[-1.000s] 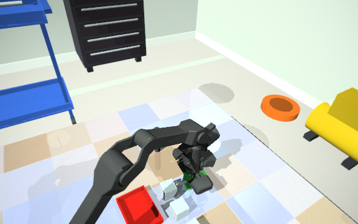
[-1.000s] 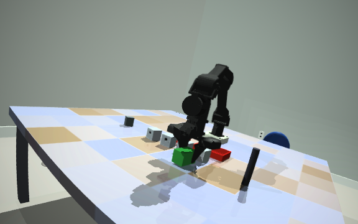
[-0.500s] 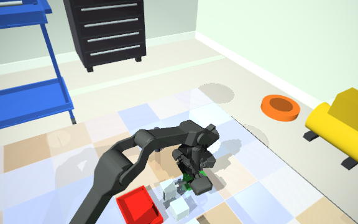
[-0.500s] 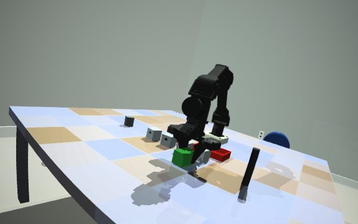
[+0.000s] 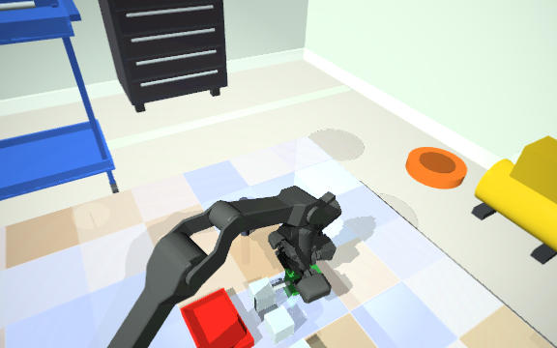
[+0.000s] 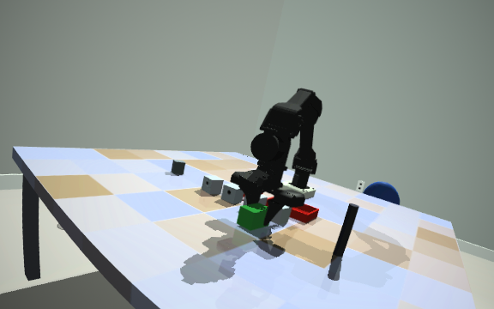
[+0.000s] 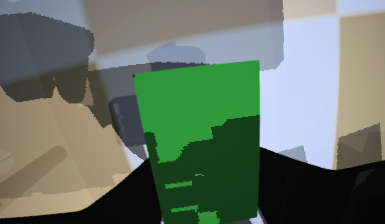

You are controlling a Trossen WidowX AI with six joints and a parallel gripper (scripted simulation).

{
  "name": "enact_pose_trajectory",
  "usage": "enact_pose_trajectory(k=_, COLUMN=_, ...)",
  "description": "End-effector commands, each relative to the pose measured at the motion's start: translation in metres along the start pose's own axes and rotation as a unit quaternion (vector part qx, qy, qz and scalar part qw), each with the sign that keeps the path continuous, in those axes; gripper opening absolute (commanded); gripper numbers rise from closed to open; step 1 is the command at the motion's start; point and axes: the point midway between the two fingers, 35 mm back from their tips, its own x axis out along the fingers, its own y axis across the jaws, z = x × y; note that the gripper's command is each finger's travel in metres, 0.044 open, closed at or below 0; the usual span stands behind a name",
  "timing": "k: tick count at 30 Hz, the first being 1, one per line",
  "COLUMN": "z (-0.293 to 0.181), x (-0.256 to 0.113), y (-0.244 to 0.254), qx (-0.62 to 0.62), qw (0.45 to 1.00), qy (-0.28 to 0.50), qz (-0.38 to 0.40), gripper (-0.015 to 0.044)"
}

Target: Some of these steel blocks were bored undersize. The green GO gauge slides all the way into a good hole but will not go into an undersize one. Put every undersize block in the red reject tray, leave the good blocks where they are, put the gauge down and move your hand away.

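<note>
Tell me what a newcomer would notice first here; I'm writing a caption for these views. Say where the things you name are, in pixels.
Probably the bright green gauge (image 5: pixel 292 289) (image 6: pixel 252 216) (image 7: pixel 200 100), clamped in the black gripper (image 5: pixel 299 285) (image 6: pixel 259 215) (image 7: pixel 198 150). Next, the red tray (image 5: pixel 216 316) (image 6: pixel 304 213) near the pale blocks, and the yellow machine (image 5: pixel 535 208) on the floor beyond the table.
</note>
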Motion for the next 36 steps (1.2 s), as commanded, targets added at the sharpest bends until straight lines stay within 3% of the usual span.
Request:
enact_pose_trajectory(k=1, z=0.0004, x=-0.0013, y=-0.0001, qx=0.002, qw=1.0, qy=-0.004, qz=0.0, gripper=0.0)
enact_pose_trajectory(k=36, z=-0.0081, x=-0.0058, y=0.0009, qx=0.001, qw=1.0, qy=-0.004, qz=0.0, gripper=0.0)
